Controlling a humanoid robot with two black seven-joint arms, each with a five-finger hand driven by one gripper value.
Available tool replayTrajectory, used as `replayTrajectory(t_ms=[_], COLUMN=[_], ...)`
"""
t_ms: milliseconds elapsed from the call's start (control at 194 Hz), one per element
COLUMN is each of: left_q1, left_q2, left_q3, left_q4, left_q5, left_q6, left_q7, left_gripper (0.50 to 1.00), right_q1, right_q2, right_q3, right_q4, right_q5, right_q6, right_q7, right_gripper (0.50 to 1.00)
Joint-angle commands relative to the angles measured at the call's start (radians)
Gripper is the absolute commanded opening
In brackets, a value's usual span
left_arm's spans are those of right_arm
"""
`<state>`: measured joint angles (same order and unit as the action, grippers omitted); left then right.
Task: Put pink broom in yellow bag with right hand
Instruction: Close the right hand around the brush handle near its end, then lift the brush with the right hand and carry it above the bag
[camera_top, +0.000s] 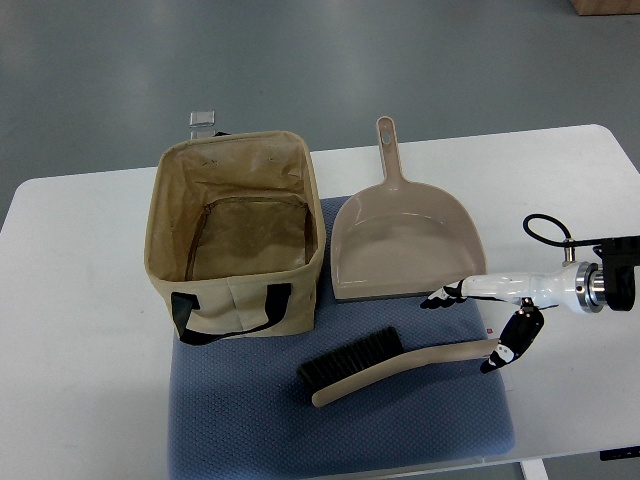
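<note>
1. Bag (236, 235): soft fabric tote, boxy, yellowish-tan, open top, black strap handle (228, 312) on near side. Inside looks bare, creased cloth. Stands upright on left part of the mat.
2. Mat (340, 420): blue, woven/dimpled texture, rectangular w/ rounded corners, lies on the white table (70, 330).
3. Broom (395, 364): hand brush, pinkish-beige smooth plastic body, slightly curved; dark stiff bristles (350, 358) along upper edge at its left half. Lies flat on the mat, front-right of the bag, apart from it, just below the dustpan.
4. Broom long axis: runs roughly left-right, tilted a bit — bristle end lower-left, handle end upper-right, pointing toward the right hand.
5. Dustpan (405, 245): same pinkish-beige hard plastic, scoop shape, grey front lip toward cam, handle w/ hang hole pointing away. Sits just right of the bag, partly on the mat.
6. Right hand (495, 322): comes in from right edge, white shell forearm, black cable loop at wrist. Fingers (445, 295) stretched leftward and spread over the dustpan's near-right corner; thumb (515, 340) hangs down, tip touching or just at the broom's handle end. Not closed on it — fingers apart, nothing held.
7. Small metal clip-like item (203, 118) on the floor beyond the table's far edge; can't tell what.
</note>
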<state>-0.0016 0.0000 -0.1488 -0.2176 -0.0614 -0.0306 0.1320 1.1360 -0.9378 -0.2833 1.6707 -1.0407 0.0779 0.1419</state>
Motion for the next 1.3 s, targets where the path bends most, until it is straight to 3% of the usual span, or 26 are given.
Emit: replayTrajectory(t_ms=[0, 423, 1005, 1082, 1196, 1294], left_q1=[0.000, 0.000, 0.000, 0.000, 0.000, 0.002], left_q2=[0.000, 0.000, 0.000, 0.000, 0.000, 0.000], left_q3=[0.000, 0.000, 0.000, 0.000, 0.000, 0.000], left_q4=[0.000, 0.001, 0.001, 0.001, 0.001, 0.001], left_q5=[0.000, 0.000, 0.000, 0.000, 0.000, 0.000], left_q6=[0.000, 0.000, 0.000, 0.000, 0.000, 0.000], left_q7=[0.000, 0.000, 0.000, 0.000, 0.000, 0.000], left_gripper=[1.000, 1.000, 1.000, 1.000, 1.000, 1.000], right_q1=[-0.016, -0.136, -0.229, -0.232, -0.237, -0.237], right_q2=[-0.006, 0.007, 0.079, 0.083, 0.096, 0.099], right_q3=[0.001, 0.007, 0.061, 0.061, 0.061, 0.072], right_q4=[0.000, -0.009, -0.109, -0.118, -0.138, -0.146], right_q5=[-0.007, -0.078, -0.116, -0.124, -0.139, -0.139], right_q6=[-0.023, -0.148, -0.217, -0.219, -0.230, -0.237], right_q7=[0.007, 0.099, 0.107, 0.108, 0.111, 0.111], right_gripper=[0.921, 0.836, 0.723, 0.652, 0.500, 0.500])
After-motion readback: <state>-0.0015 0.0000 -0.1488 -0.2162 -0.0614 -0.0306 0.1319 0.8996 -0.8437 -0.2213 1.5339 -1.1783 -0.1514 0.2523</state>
